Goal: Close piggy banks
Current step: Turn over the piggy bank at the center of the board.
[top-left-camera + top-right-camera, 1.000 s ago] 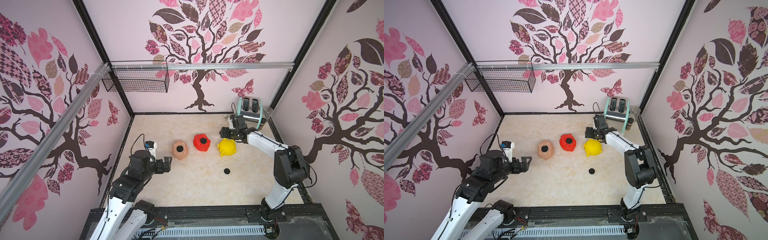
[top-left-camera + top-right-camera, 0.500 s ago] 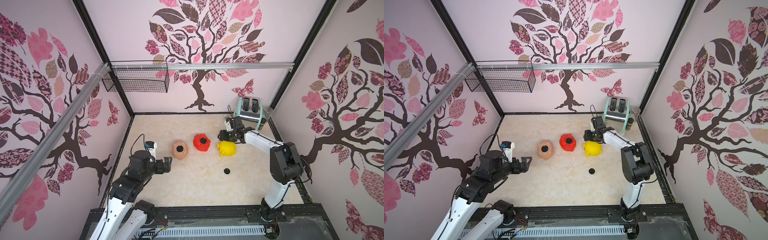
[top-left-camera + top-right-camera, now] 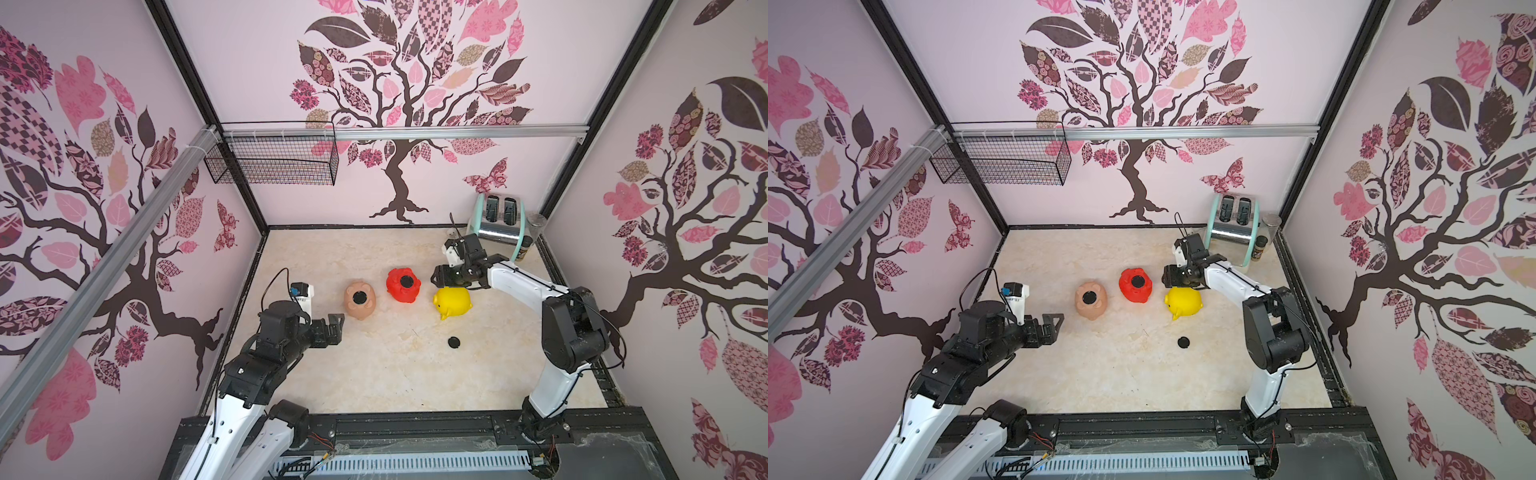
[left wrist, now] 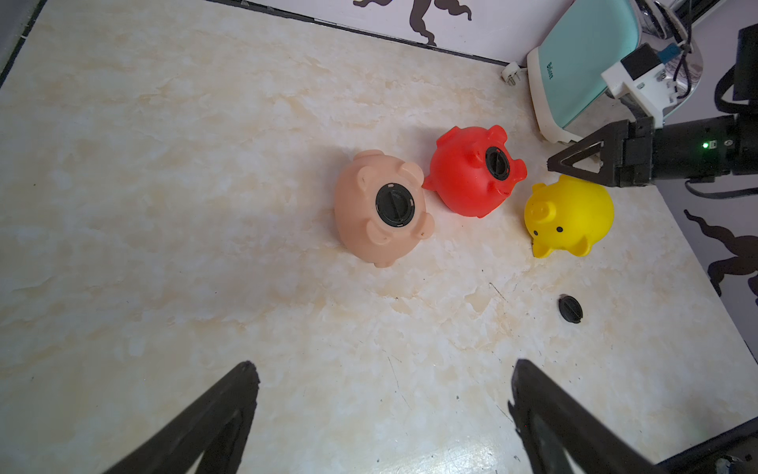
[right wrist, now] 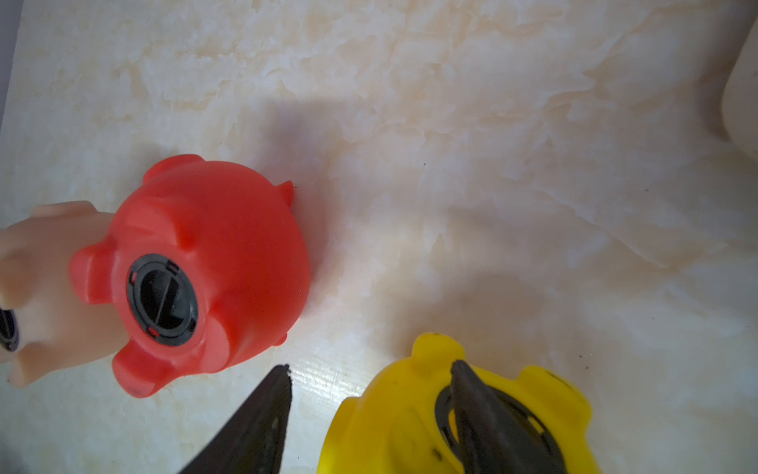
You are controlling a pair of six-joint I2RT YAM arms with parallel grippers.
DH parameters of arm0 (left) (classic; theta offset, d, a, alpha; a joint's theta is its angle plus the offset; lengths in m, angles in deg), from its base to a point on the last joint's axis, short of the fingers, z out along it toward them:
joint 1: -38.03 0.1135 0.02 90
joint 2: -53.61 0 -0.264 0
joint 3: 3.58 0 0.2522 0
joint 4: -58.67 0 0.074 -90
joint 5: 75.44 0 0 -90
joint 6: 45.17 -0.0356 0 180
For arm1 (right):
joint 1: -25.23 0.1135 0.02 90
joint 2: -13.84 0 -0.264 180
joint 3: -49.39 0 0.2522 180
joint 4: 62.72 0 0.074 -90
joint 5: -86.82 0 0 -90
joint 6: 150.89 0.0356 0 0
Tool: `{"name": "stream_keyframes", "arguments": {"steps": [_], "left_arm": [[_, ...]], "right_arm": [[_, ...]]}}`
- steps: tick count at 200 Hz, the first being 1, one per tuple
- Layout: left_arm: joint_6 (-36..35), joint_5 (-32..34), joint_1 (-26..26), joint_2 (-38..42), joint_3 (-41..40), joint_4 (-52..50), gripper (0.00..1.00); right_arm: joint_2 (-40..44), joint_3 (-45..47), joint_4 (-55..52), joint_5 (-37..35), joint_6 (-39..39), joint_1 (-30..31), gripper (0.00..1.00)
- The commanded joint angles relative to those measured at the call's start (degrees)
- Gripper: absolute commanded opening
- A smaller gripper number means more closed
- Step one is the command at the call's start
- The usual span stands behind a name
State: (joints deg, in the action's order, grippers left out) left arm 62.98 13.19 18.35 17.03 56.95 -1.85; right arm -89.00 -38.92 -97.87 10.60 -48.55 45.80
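Note:
Three piggy banks lie in a row mid-table: peach-pink (image 3: 360, 299), red (image 3: 403, 284) and yellow (image 3: 452, 302). The peach-pink (image 4: 381, 209) and red (image 4: 471, 170) ones lie belly up, each with a black plug in its hole. The yellow one (image 5: 410, 418) lies with its belly hole toward my right gripper (image 5: 371, 365). That gripper is open. One fingertip (image 5: 463, 381) lies over the hole's dark ring, the other stands beside the pig without touching. My left gripper (image 4: 383, 364) is open over bare table, near the peach-pink pig (image 3: 1091, 300).
A loose black plug disc (image 3: 454, 342) lies on the table in front of the yellow pig. A toaster (image 3: 496, 224), a spice jar (image 3: 524, 249) and a glass jar (image 3: 536, 222) stand at the back right corner. A wire basket (image 3: 274, 160) hangs on the back wall.
My right gripper has crept forward and left, down onto the yellow pig's belly side. The left arm and the other pigs have not moved.

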Motion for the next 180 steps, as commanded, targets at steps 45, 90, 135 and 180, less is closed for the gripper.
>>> {"name": "stream_keyframes", "arguments": {"steps": [45,90,135,180], "left_arm": [[-0.1,0.0,-0.4,0.1,-0.1,0.8,0.98],[-0.2,-0.2,-0.4,0.0,-0.2,0.8,0.98],[-0.2,-0.1,-0.4,0.0,-0.2,0.8,0.98],[-0.2,-0.1,-0.4,-0.1,-0.1,0.8,0.98]], "right_arm": [[7.5,0.7,-2.7,-2.8,-0.8,0.5,0.79],[13.3,7.3,-0.9,-12.2,2.6,0.9,0.86],[17.5,13.4,-3.5,-12.4,1.8,2.0,0.84],[20.5,18.2,-5.7,-10.3,0.8,3.2,0.84]]}}
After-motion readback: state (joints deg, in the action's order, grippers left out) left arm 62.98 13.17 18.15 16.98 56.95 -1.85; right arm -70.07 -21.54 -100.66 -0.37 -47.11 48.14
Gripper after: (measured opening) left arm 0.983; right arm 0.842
